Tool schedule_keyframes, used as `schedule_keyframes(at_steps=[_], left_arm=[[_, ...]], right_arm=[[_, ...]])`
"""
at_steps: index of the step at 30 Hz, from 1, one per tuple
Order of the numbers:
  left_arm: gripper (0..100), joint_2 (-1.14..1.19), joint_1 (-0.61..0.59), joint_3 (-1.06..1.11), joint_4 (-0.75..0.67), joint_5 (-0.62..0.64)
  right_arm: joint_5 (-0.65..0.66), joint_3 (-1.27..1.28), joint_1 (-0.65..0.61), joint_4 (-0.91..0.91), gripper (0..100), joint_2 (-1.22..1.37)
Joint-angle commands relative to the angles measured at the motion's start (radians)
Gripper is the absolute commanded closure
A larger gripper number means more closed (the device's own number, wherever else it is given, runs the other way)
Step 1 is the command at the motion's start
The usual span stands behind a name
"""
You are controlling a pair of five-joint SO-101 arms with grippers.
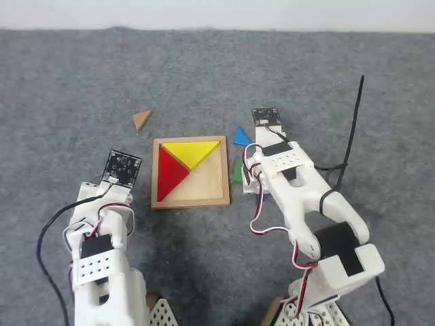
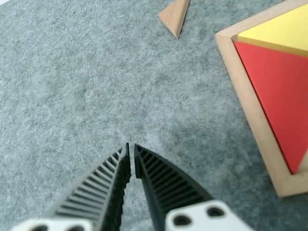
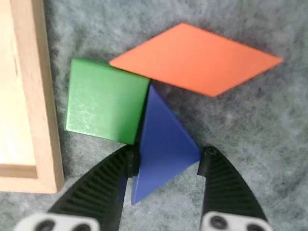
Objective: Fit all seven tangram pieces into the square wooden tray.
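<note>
Grey felt (image 1: 326,81) is covering the table, with a pale wall running along its far edge; on it the dark blue triangle (image 3: 161,144) is lying flat just outside the square wooden tray (image 3: 41,96), one side touching the green square (image 3: 107,100) and its tip meeting the orange parallelogram (image 3: 195,57). The right gripper (image 3: 167,159) is hanging over this triangle with its jaws spread astride it, one tip at the seam with the green square, the other at the free corner. The step in hand is looking like the pick-up of this piece. To do it well, the closing squeeze should be bearing on the triangle alone, since the tip at the seam is likely to be dragging the green square along; a straight lift before any sideways travel would be sparing the neighbours. The piece will then be needing a turn to suit the bare part of the tray, where the red triangle (image 1: 170,173) and yellow triangle (image 1: 190,151) are already sitting. The light blue triangle (image 1: 240,136) and tan triangle (image 1: 141,119) are waiting farther out.

The right arm (image 1: 292,183) is stretching forward along the tray's side, wrist bending downward; the left arm (image 1: 102,231) is sitting folded back on the tray's other side, the left gripper (image 2: 131,149) pressed together, empty, hanging low over bare felt.
</note>
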Motion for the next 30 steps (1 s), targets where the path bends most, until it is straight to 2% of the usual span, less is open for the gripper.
schedule_keyframes(at_steps=[1,9,19,25,30], left_arm=[[99,-0.018,-0.006,-0.012,-0.023,-0.012],[99,-0.018,-0.006,-0.012,-0.023,-0.012],[99,-0.018,-0.006,-0.012,-0.023,-0.012],[99,-0.018,-0.006,-0.012,-0.023,-0.012],[99,-0.018,-0.006,-0.012,-0.023,-0.012]], right_arm=[[0.012,-0.046,0.004,0.008,82.9,-0.008],[0.009,-0.1,0.005,0.163,82.9,-0.119],[0.005,-0.064,-0.004,0.196,83.0,-0.334],[0.015,-0.057,-0.016,0.191,82.6,-0.315],[0.219,-0.063,-0.013,0.122,82.5,-0.168]])
